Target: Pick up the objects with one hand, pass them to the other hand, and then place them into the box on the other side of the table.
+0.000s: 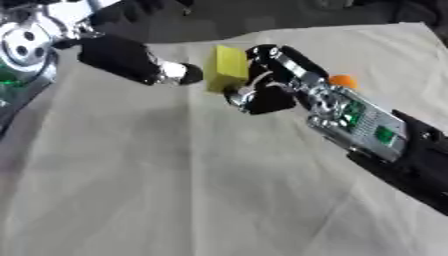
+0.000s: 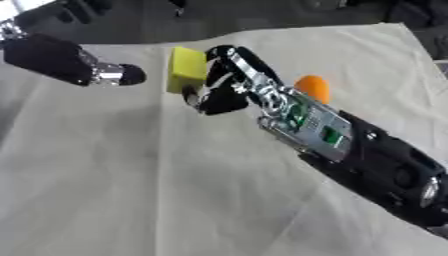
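Note:
A yellow block [image 1: 226,68] is held above the cloth-covered table [image 1: 175,190], with my right hand [image 1: 271,80] shut on it, fingers curled round its right side. My left hand [image 1: 131,60] reaches in from the upper left, its fingertips just left of the block and not touching it; whether its fingers are open or curled is unclear. An orange ball [image 2: 312,87] lies on the cloth behind my right forearm, mostly hidden in the left eye view.
A beige cloth covers the table; its far edge [image 2: 289,30] runs across the top against a dark background. The silver housing of my left wrist, with something green [image 1: 13,82] in it, shows at the far left.

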`<state>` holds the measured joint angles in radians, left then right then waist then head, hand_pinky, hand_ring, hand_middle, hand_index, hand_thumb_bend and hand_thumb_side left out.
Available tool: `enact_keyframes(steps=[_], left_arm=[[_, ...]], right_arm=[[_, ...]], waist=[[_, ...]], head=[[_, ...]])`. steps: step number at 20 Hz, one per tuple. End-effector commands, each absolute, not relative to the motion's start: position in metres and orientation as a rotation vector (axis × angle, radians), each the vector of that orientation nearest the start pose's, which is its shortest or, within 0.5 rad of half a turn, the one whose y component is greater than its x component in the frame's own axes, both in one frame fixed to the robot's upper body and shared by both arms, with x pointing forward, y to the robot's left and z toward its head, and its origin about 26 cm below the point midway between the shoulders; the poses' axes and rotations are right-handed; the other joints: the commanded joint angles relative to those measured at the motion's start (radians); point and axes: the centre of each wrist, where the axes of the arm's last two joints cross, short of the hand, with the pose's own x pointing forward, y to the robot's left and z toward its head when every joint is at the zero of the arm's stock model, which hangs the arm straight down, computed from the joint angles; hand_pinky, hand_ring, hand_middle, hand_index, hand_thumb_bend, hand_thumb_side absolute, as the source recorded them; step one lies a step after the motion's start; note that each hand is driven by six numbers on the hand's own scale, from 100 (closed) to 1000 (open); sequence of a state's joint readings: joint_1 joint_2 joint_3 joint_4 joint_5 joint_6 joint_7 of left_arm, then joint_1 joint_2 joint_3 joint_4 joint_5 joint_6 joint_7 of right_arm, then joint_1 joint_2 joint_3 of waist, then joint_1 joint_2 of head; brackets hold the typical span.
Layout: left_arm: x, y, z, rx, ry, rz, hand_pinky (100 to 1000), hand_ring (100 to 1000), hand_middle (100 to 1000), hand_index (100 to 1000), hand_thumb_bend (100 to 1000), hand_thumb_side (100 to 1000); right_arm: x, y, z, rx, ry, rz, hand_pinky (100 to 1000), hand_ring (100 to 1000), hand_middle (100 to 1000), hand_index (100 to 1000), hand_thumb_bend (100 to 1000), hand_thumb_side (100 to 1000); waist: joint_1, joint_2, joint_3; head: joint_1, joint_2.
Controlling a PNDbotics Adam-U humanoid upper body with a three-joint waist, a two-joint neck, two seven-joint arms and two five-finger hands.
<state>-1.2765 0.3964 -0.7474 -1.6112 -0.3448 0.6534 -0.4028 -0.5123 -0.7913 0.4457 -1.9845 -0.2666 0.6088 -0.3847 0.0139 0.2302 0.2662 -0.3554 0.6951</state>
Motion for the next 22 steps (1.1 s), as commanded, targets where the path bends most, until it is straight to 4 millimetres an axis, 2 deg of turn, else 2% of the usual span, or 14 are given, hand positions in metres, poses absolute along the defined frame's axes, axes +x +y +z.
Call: enact_keyframes(steps=[1,14,16,18,19,20,22], left_arm=[[0.327,0.024,0.334,0.583,-1.728,-1.617,849,806,784,867,760,546],[0.345,0.002,0.308,0.632,-1.719,-1.655,848,809,787,863,755,473],[0.35,0.001,0.304,0.642,-1.712,-1.648,841,803,774,846,665,404],[0.353,0.001,0.301,0.634,-1.706,-1.642,827,783,729,799,497,304],[0.354,0.001,0.3,0.626,-1.705,-1.636,822,775,716,782,446,267],[0.355,0.001,0.299,0.62,-1.705,-1.629,807,752,685,743,382,191],[0.357,0.0,0.297,0.605,-1.695,-1.622,791,719,643,709,327,100]], right_arm=[[0.298,-0.219,0.234,-0.493,-1.757,0.647,707,713,434,563,183,100],[0.297,-0.212,0.234,-0.458,-1.826,0.776,712,711,432,561,197,100],[0.297,-0.212,0.233,-0.454,-1.827,0.787,712,710,432,560,200,100],[0.297,-0.212,0.233,-0.452,-1.827,0.794,712,710,431,560,201,100],[0.297,-0.212,0.232,-0.452,-1.828,0.797,712,709,431,560,203,100],[0.297,-0.212,0.232,-0.451,-1.828,0.799,712,709,431,559,204,100],[0.297,-0.212,0.232,-0.449,-1.829,0.801,712,709,430,559,206,100]], waist=[[0.011,-0.023,-0.001],[0.007,-0.017,-0.012],[0.007,-0.015,-0.013],[0.007,-0.014,-0.015],[0.007,-0.014,-0.015],[0.007,-0.014,-0.015],[0.007,-0.013,-0.016]], head=[[0.002,-0.004],[0.005,-0.004],[0.006,-0.005],[0.007,-0.005],[0.007,-0.005],[0.007,-0.005],[0.007,-0.005]])
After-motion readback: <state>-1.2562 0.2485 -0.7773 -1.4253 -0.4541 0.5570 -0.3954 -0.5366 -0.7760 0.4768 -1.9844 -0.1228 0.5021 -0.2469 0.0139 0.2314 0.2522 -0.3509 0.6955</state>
